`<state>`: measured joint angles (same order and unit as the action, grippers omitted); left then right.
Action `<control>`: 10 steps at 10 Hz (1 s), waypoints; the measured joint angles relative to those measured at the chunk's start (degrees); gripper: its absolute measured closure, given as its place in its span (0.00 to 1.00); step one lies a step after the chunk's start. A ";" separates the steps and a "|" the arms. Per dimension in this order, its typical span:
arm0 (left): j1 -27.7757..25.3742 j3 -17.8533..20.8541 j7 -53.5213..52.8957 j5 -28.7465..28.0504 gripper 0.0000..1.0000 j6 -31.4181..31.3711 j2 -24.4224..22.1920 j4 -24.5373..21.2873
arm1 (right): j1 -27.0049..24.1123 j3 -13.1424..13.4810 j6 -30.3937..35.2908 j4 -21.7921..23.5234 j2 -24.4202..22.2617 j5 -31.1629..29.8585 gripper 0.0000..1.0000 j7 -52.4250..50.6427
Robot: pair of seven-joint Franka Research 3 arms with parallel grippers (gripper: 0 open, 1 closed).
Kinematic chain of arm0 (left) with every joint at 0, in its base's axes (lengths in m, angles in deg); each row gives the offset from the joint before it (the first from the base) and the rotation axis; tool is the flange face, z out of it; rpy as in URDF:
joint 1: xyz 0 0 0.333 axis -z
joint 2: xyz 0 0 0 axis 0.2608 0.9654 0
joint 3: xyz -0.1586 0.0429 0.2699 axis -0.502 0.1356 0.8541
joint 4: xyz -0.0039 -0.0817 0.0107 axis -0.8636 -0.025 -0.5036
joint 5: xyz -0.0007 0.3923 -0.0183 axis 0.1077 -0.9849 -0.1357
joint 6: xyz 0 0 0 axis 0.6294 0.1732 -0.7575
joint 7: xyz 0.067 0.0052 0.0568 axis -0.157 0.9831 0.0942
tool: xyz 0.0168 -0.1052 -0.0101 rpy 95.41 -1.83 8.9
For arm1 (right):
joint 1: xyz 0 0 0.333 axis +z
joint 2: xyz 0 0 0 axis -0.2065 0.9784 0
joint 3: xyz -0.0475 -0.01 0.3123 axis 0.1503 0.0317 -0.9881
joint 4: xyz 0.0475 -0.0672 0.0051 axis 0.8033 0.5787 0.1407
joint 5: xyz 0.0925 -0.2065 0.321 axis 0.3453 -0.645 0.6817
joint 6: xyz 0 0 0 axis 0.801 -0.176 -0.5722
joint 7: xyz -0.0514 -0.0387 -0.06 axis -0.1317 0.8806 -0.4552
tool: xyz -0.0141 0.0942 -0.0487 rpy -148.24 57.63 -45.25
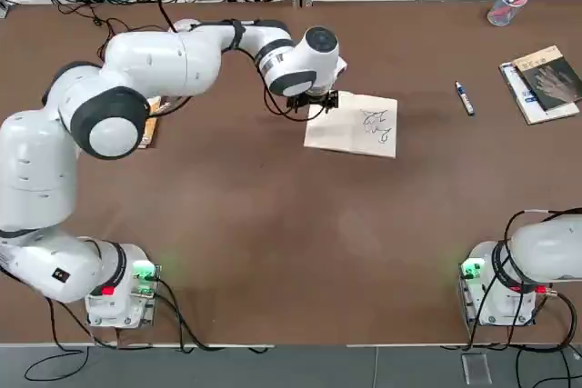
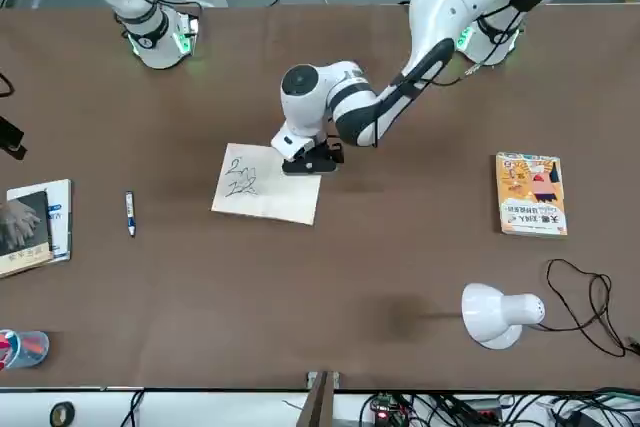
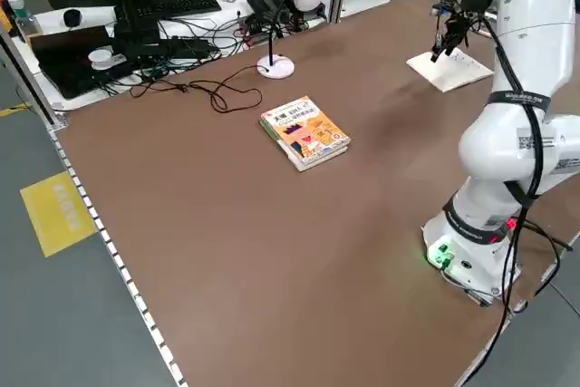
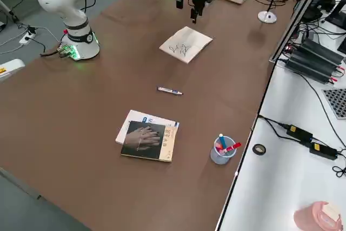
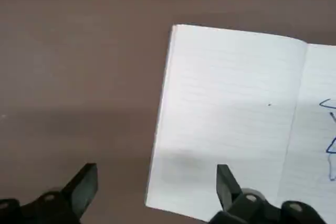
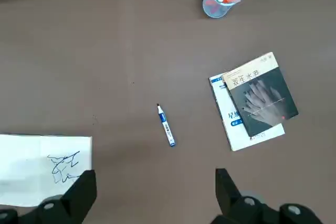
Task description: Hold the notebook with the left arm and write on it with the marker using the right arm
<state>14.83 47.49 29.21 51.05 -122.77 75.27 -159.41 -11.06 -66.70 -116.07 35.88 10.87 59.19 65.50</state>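
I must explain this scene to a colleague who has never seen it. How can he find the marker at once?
Start at the open notebook with scribbles in the middle of the brown table. Go toward the two stacked books at the robot's right; the marker lies alone between them. It is slim, white, dark-capped and flat, unlike the pens standing in the cup.

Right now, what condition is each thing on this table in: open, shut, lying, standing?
notebook: open, lying flat, scribbles on one page.
marker: capped, lying on the table, untouched.
left tool: open, above the notebook's blank page edge.
right tool: open, parked high, holding nothing.
yellow book: shut, lying flat.
dark-covered book: shut, atop another book.
pen cup: upright, pens inside.
desk lamp: appears off.
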 joint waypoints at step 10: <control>-0.03 1.26 -1.40 -3.92 0.00 -3.63 3.92 0.34 | 0.00 -0.01 -0.02 0.27 0.00 0.00 0.00 0.00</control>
<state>14.79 48.75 27.81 47.12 -126.40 79.19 -159.08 -11.05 -66.71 -116.09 36.15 10.87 59.19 65.50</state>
